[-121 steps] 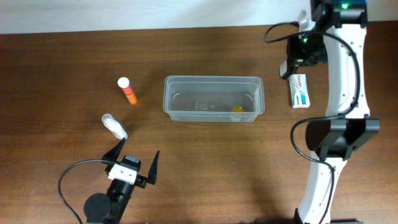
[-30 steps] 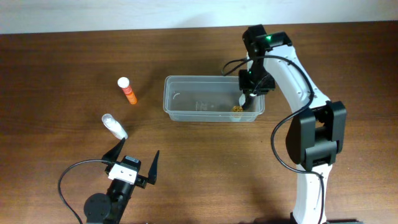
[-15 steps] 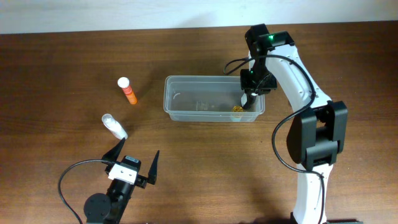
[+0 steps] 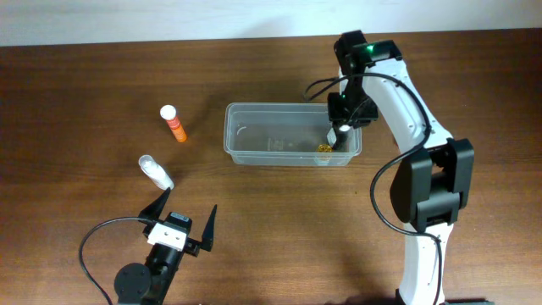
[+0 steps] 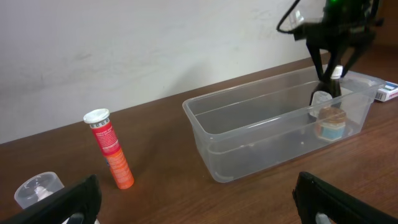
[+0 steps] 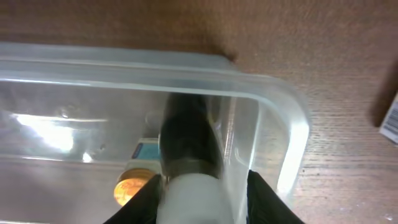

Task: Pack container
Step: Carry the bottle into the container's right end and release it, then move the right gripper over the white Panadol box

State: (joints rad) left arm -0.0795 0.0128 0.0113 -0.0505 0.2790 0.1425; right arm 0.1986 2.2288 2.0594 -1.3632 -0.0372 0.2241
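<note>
The container [image 4: 288, 106] is a clear rectangular tub at mid-table, also seen in the left wrist view [image 5: 249, 93] and from above its right end [image 6: 124, 68]. My right gripper [image 4: 343, 127] reaches down into that right end. Between its fingers [image 6: 205, 199] is a dark bottle with a white cap [image 6: 186, 143], upright and blurred. The left finger touches the cap; a narrow gap shows at the right finger. A small jar with a gold lid [image 6: 132, 190] stands on the tub floor beside it. My left gripper [image 4: 186, 212] rests open near the front edge, holding nothing.
An orange tube with a white cap [image 4: 174, 124] lies left of the tub. A small clear bottle [image 4: 156, 172] lies nearer my left gripper. A white and blue box [image 6: 390, 121] lies on the table right of the tub.
My right gripper came from beside the box at the back right to the tub's right end with the bottle. Over the last second its jaws have widened slightly. The left arm has not moved.
</note>
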